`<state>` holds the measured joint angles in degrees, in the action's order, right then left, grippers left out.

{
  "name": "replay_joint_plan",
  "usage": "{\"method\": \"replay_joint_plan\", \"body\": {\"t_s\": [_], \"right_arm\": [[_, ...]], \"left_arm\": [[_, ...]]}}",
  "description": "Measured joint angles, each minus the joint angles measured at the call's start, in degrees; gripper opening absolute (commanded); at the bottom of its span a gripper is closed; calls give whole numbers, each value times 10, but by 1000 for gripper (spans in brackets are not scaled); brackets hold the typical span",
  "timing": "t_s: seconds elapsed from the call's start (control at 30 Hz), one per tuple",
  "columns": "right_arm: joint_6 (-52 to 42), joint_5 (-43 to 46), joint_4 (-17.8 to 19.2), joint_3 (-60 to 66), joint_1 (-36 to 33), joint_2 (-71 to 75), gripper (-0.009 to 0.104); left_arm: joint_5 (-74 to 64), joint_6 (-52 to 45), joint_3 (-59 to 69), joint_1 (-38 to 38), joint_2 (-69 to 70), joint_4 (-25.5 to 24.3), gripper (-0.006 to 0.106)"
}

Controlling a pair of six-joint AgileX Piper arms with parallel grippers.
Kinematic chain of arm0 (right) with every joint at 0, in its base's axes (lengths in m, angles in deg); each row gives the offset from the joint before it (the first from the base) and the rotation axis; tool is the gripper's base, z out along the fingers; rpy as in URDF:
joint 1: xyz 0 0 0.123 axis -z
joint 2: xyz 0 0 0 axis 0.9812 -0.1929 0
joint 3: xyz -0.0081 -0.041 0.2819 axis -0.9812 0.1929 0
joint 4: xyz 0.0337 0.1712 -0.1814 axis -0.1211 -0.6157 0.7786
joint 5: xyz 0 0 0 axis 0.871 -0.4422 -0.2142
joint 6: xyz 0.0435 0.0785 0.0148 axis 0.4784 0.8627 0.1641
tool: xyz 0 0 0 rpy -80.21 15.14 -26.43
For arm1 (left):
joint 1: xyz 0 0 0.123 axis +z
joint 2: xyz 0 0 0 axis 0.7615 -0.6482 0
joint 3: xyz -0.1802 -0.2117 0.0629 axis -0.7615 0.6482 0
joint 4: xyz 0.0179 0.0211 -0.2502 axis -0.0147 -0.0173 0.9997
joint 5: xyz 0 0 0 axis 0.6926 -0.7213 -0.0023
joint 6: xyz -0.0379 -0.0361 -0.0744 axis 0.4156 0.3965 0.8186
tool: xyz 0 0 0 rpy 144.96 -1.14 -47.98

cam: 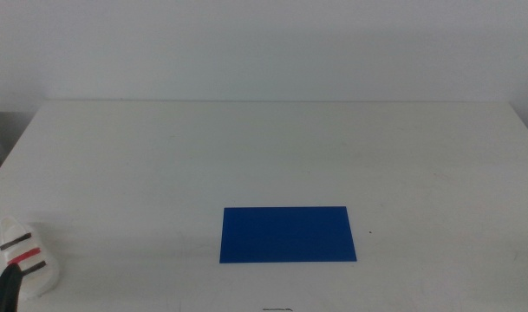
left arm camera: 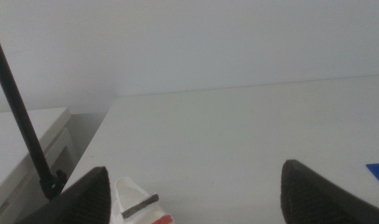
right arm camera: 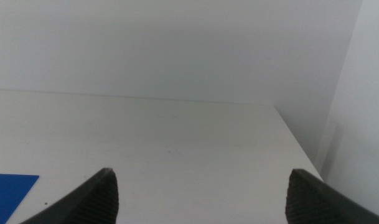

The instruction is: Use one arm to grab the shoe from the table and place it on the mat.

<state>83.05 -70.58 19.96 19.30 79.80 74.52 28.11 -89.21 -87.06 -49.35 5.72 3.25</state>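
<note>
We see the table (cam: 264,156), then the mat (cam: 287,234) by its near edge, the shoe (cam: 25,260) at its near-left corner. Left gripper (left arm camera: 192,199) stands wide open, empty, beside the shoe; we should centre over the straps. Right gripper (right arm camera: 198,199) waits, equally open.

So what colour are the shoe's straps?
Shoe: black and red straps on white, clearest in the middle view.

Shoe (left arm camera: 139,205) btwn spread L hand (left arm camera: 195,199) jaws
</note>
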Motion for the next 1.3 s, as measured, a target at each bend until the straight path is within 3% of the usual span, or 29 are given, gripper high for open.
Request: {"method": "replay_joint_plan", "body": {"t_s": [0.27, 0.53, 0.7, 0.93, 1.2, 1.3], "right_arm": [[0, 0, 0, 0, 0, 0, 94], [0, 0, 0, 0, 0, 0, 94], [0, 0, 0, 0, 0, 0, 94], [0, 0, 0, 0, 0, 0, 94], [0, 0, 0, 0, 0, 0, 94], [0, 0, 0, 0, 0, 0, 94]], "left_arm": [[0, -5, 0, 6, 0, 0, 94], [2, -4, 0, 67, -2, 0, 94], [-32, 3, -79, 112, -98, 0, 94], [-263, 30, -297, 143, -313, 0, 94], [-556, 217, -488, 143, -525, 11, 94], [-600, 234, -532, 143, -596, 11, 94]]}}
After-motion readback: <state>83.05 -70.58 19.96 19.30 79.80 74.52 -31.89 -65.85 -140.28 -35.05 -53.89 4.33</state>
